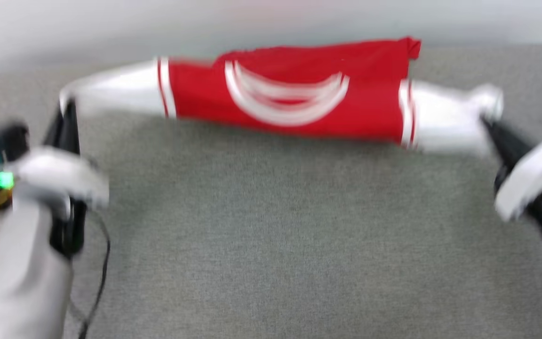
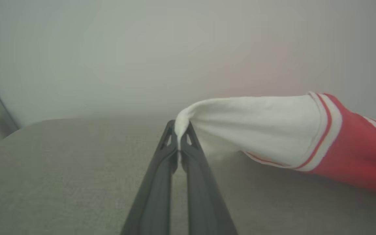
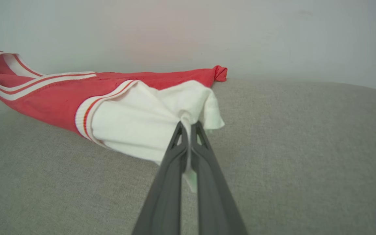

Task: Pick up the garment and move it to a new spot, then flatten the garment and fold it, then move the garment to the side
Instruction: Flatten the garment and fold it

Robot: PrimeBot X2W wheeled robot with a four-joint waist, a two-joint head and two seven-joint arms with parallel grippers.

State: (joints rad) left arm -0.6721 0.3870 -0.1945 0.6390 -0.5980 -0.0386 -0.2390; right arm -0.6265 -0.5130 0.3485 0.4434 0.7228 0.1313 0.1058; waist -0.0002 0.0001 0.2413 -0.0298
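Here, one garment (image 1: 290, 94), left end effector (image 2: 179, 130) clenching one sleeve (image 2: 256, 124), right end effector (image 3: 190, 129) another.

Garment (image 1: 294, 94): spanned left to right over the far part of your desk (image 1: 271, 235), before the wall (image 1: 252, 19).
Left end: sleeve between your left fingers (image 1: 66, 117).
Right end: sleeve between your right fingers (image 1: 497, 129).
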